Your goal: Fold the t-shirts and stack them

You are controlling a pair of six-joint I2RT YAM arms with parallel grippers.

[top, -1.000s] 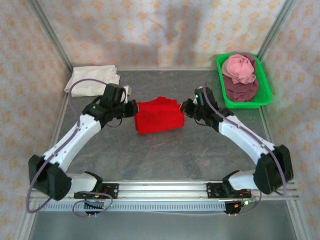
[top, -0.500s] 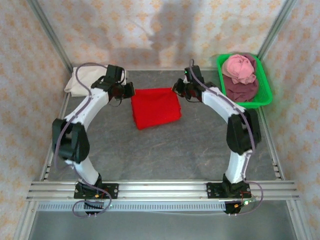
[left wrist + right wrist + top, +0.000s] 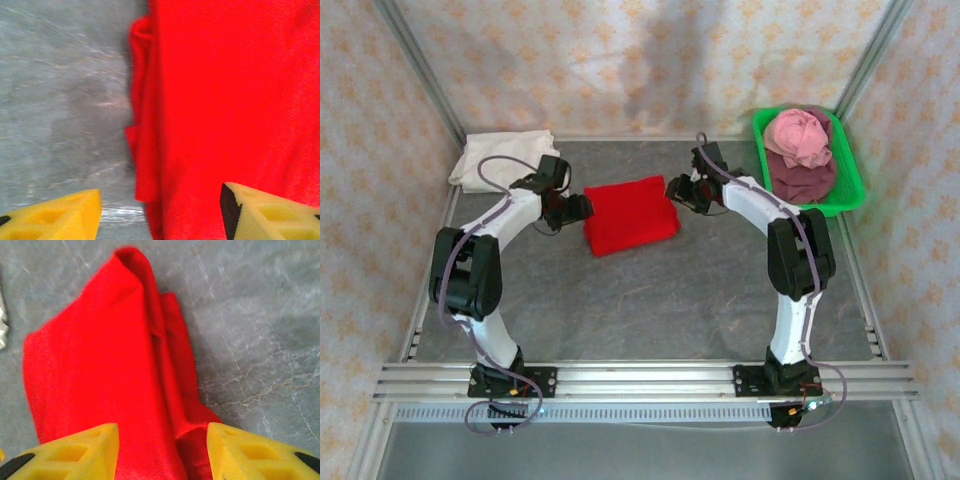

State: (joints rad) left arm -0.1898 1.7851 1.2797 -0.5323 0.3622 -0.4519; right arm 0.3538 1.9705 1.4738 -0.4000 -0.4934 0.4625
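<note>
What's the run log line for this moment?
red t-shirt: folded, on table | left gripper: open at its left edge | right gripper: open at its right edge

- Red t-shirt (image 3: 630,214), mid worktop (image 3: 660,300) toward the far edge: plain bright red, no print.
- Worktop: mottled grey, pale veining.
- Cream-white t-shirt (image 3: 500,160), far left corner: plain.
- Tray (image 3: 810,210), far right corner: bright green.
- Pink t-shirt (image 3: 798,135) and maroon t-shirt (image 3: 802,182), in the tray: plain; the maroon is dull.
- Left hand (image 3: 160,215), right hand (image 3: 162,450): yellow foam fingers (image 3: 60,215), black insets.
- Left arm (image 3: 505,215), right arm (image 3: 760,205): white shells, black joints.
- Walls (image 3: 620,60): pale, small orange floral repeat.
</note>
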